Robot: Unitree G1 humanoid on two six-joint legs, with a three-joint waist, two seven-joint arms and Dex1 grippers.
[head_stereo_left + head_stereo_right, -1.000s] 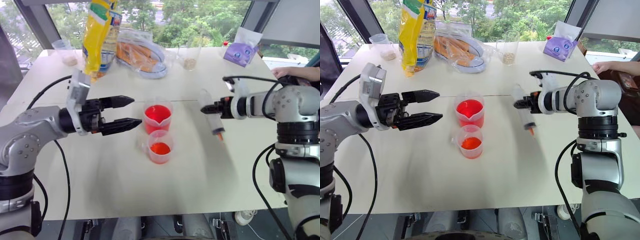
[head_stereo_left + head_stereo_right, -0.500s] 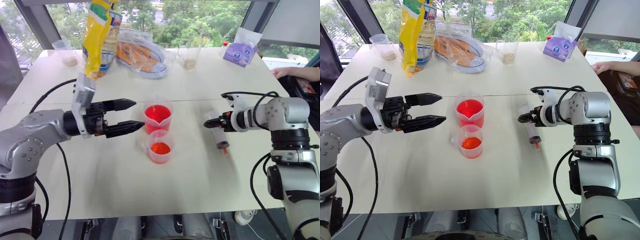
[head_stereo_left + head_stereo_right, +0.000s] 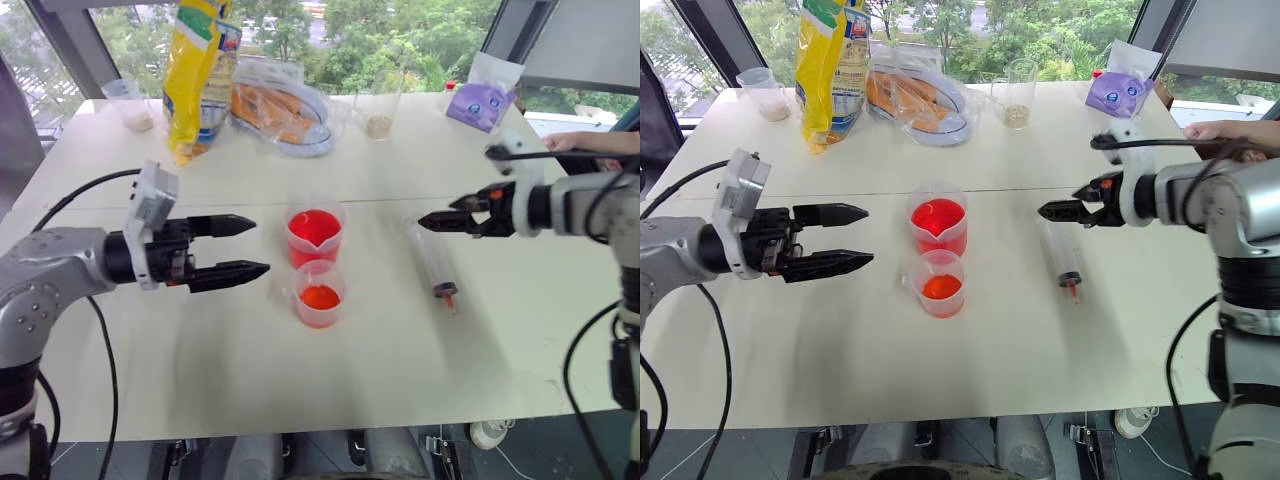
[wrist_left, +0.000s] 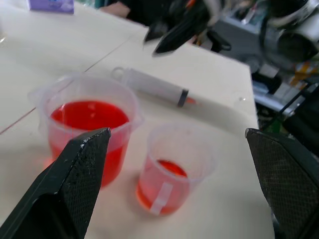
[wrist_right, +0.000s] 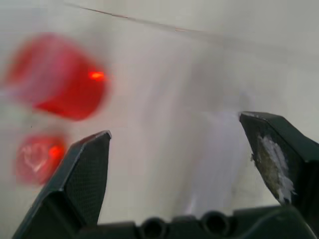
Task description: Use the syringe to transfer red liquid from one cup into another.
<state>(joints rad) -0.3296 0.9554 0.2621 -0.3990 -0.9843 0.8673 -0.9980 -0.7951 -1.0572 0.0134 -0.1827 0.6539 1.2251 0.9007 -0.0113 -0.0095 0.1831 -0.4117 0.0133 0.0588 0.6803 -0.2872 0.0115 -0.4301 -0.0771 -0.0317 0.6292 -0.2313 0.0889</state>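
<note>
The right gripper [image 3: 1045, 210] has let go and lifted, fingers spread and empty, leaving the syringe [image 3: 1064, 260] lying flat right of the shorter cup [image 3: 940, 284], so the transfer looks finished.

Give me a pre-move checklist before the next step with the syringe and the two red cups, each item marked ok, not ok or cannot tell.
1. Syringe lying flat on the table, free of both grippers: ok.
2. Right gripper open, above the syringe's far end: ok.
3. Left gripper open, short of both cups: ok.
4. Taller cup upright, red liquid inside: ok.
5. Shorter cup upright, just in front of the taller one: ok.
6. Syringe barrel empty: cannot tell.
</note>
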